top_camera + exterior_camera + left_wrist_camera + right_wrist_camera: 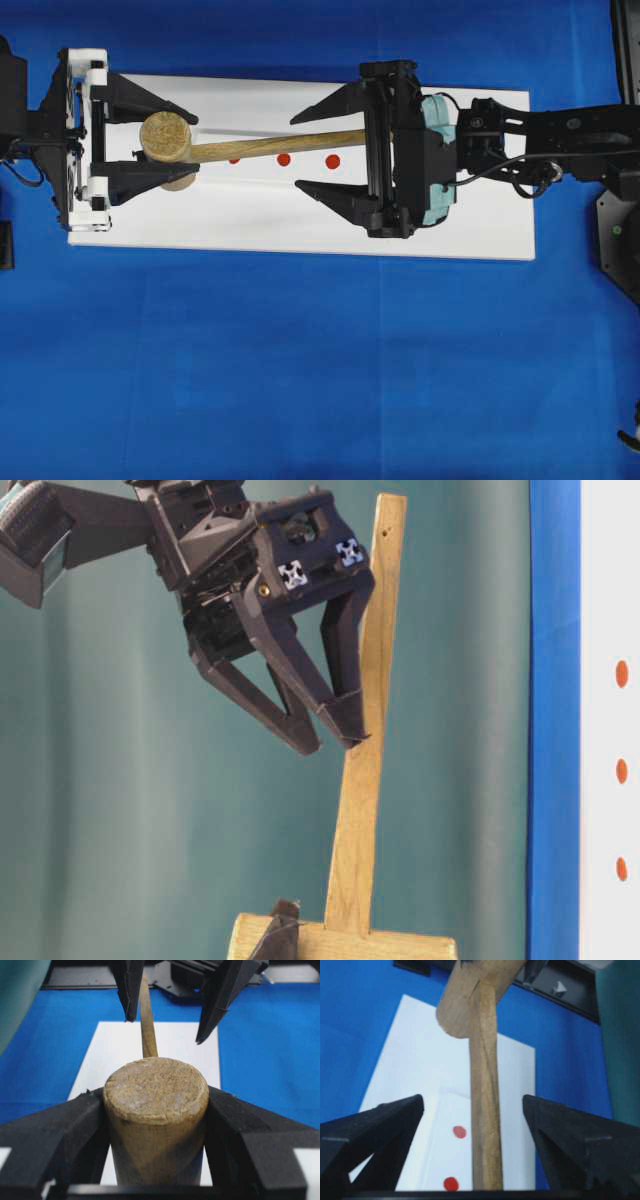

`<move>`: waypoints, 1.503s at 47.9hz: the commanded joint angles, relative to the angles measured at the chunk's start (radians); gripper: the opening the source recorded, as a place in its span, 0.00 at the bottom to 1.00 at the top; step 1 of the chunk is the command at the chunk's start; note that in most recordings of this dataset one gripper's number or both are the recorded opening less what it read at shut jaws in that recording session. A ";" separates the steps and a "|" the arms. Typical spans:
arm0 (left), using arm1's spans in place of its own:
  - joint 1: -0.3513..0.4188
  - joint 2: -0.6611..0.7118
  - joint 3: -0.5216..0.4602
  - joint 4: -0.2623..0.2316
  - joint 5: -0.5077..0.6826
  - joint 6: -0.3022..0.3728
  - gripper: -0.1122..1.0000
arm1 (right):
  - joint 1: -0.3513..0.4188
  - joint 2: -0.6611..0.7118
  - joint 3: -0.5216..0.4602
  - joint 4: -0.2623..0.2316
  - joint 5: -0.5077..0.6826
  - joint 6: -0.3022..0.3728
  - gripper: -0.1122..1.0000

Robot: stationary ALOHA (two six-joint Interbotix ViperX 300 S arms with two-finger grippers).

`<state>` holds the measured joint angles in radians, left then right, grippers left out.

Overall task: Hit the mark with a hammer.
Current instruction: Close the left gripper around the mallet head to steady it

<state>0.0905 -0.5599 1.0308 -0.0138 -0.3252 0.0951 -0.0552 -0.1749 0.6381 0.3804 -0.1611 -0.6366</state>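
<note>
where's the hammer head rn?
Overhead view, left end of the white board: hammer head is clamped in the left gripper, handle running right between the open right gripper fingers.

The left gripper [185, 150] reaches in from the left edge of the overhead view, its two black fingers [55, 1130] pressed flat against opposite sides of the hammer [166, 138] head. The left arm behind it runs off the left edge of the frame. The right gripper [315, 150] comes in from the right, its wrist and dark arm stretched back toward the frame edge. Its jaws stand spread wide, one finger [370, 1130] on each side of the handle, with a clear gap to the wood in the right wrist view. At table level, this gripper tilts downward.
</note>
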 commanded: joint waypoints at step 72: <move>-0.037 -0.032 -0.008 -0.002 0.009 -0.006 0.52 | -0.011 0.087 -0.049 0.015 0.000 0.091 0.12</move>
<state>0.0522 -0.5783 1.0324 -0.0107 -0.3114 0.0966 -0.0644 -0.0752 0.6090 0.3927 -0.1565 -0.5553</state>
